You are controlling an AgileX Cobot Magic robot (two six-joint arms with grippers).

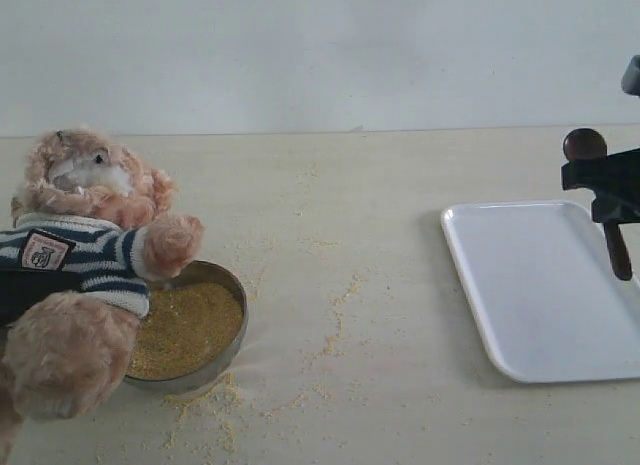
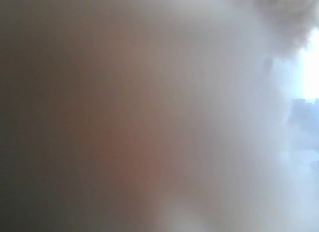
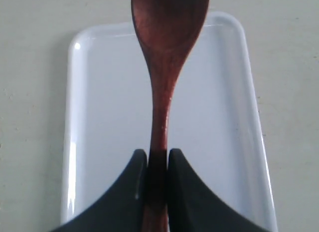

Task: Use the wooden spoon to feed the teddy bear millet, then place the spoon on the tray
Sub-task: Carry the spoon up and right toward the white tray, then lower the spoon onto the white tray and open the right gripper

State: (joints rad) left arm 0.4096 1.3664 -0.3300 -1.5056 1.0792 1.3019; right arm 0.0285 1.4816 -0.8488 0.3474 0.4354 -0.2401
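Right wrist cam gives you right gripper (image 3: 158, 156) clamped on wooden spoon (image 3: 168, 37) handle over tray (image 3: 104, 92). Only exterior shows teddy bear (image 1: 90, 195), millet (image 1: 185, 330); badge (image 1: 43, 251) unreadable. Left gripper: blur, can't tell.

1. The only printed thing we can spot is the little chest badge (image 1: 45, 251) on the teddy bear (image 1: 92, 180), sewn onto its striped shirt (image 1: 100, 257), over at the left edge of the table (image 1: 400, 285).
2. It's a pale patch with a dark border and some dark mark in the middle. It's way too small and soft for us to make out any letters or numbers on it.
3. The left wrist view is just one big blur, so we can't read anything there either.
4. So from us: no legible text, brand, number or sign in any of the views.
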